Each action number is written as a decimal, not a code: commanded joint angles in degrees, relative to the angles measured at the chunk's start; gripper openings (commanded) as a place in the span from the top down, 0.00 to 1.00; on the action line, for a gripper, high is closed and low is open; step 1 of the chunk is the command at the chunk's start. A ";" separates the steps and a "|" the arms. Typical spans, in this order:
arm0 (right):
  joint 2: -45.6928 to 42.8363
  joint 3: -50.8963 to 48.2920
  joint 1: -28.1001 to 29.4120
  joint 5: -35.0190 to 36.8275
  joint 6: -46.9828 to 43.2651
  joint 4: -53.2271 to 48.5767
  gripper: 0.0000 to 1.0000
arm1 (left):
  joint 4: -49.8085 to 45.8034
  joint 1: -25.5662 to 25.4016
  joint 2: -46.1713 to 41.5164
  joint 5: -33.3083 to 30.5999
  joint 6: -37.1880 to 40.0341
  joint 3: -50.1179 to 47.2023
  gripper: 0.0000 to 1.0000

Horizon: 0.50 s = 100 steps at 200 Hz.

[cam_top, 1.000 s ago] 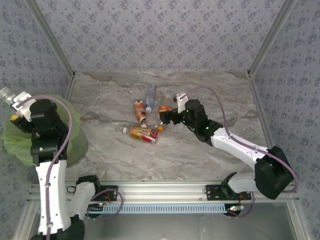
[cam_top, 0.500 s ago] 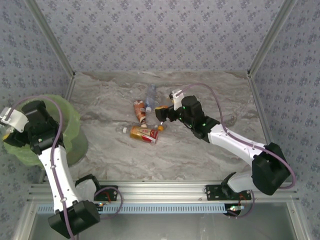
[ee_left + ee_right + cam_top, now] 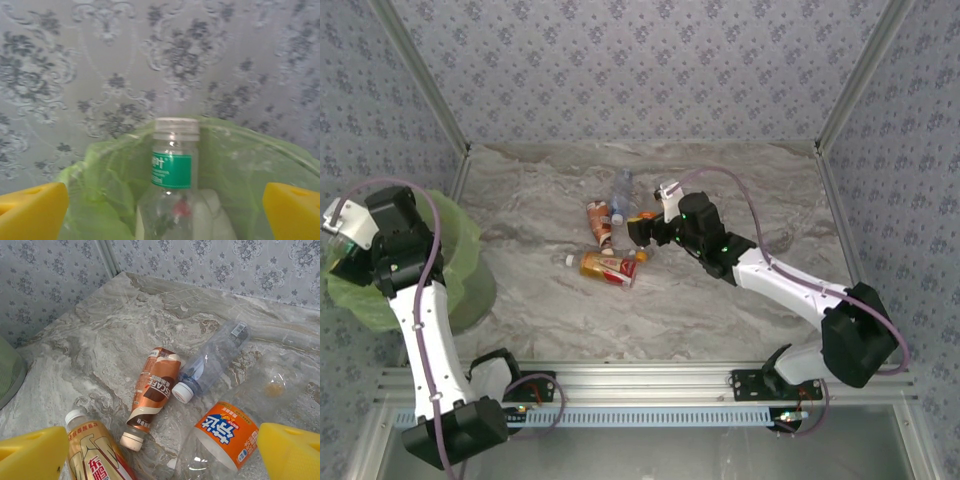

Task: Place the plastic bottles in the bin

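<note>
Marbled table (image 3: 720, 310), seemingly grey floral walls (image 3: 640, 70); left fingers (image 3: 30, 205) and right fingers (image 3: 30, 452) spread wide.

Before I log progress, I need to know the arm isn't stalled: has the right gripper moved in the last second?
Yes. The right gripper has shifted left, closer to the brown-labelled bottle, which lies where it was.

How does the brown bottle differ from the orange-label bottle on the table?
The brown bottle is wrapped in its label almost from end to end, while the orange-label bottle has only a band round a clear body. The brown bottle shows a cream cap at its near end; the cap of the orange-label bottle is hard to make out. Both lie on their sides on the table.
</note>
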 commanded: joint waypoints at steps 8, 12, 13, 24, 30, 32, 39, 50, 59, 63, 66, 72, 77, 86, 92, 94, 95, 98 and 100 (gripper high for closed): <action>0.76 2.24 0.59 0.75 -1.02 -0.49 0.01 | -3.29 -2.56 0.42 4.70 -1.26 3.73 0.01; 0.76 2.27 0.59 0.79 -1.08 -0.49 0.01 | -3.57 -2.76 0.52 5.15 -1.59 3.93 0.01; 0.77 2.27 0.60 0.84 -1.10 -0.49 0.01 | -3.61 -2.81 0.52 5.33 -1.68 4.00 0.01; 0.86 2.29 0.64 1.29 -1.12 -0.62 0.01 | -3.82 -3.11 0.27 7.97 -2.67 4.35 0.01; 0.87 2.27 0.66 1.61 -1.12 -0.74 0.01 | -3.75 -3.25 0.02 10.25 -2.96 4.42 0.01; 0.91 2.27 0.68 1.70 -1.08 -0.79 0.01 | -3.67 -3.34 -0.09 11.13 -3.03 4.43 0.01; 0.96 2.35 0.66 2.41 -1.02 -1.03 0.01 | -3.44 -3.73 -0.39 13.26 -3.49 4.39 0.01; 1.12 2.54 0.69 3.21 -0.86 -1.48 0.01 | -3.29 -4.86 -0.70 15.96 -3.95 4.50 0.01; 1.33 2.67 0.71 3.59 -0.86 -1.87 0.01 | -3.59 -6.32 -0.65 16.65 -4.29 4.83 0.01; 1.47 2.77 0.69 3.61 -0.85 -1.97 0.01 | -3.76 -7.10 -0.54 16.84 -4.41 5.00 0.01; 1.53 2.80 0.66 3.65 -0.86 -2.05 0.01 | -3.81 -7.71 -0.48 16.92 -4.38 5.18 0.01; 1.70 2.89 0.66 3.66 -0.78 -2.19 0.01 | -3.82 -9.07 -0.23 17.17 -4.32 5.45 0.01; 1.84 2.97 0.69 3.69 -0.76 -2.32 0.01 | -3.82 -10.17 0.04 17.23 -4.23 5.78 0.01; 2.07 3.06 0.65 3.55 -0.68 -2.46 0.01 | -3.87 -12.45 0.56 17.17 -4.17 6.29 0.01; 2.18 3.17 0.69 3.56 -0.68 -2.51 0.01 | -3.82 -13.91 0.96 17.04 -4.08 6.58 0.01; 2.21 3.16 0.69 3.55 -0.62 -2.58 0.01 | -3.82 -14.46 1.02 16.87 -4.12 6.66 0.01; 2.24 3.15 0.69 3.58 -0.61 -2.59 0.01 | -3.82 -14.64 1.12 16.81 -4.13 6.68 0.01; 2.21 3.15 0.64 3.51 -0.60 -2.56 0.01 | -3.82 -15.37 1.31 16.65 -4.14 6.92 0.01; 2.26 3.15 0.68 3.58 -0.59 -2.52 0.01 | -3.82 -15.86 1.42 16.49 -4.14 6.94 0.01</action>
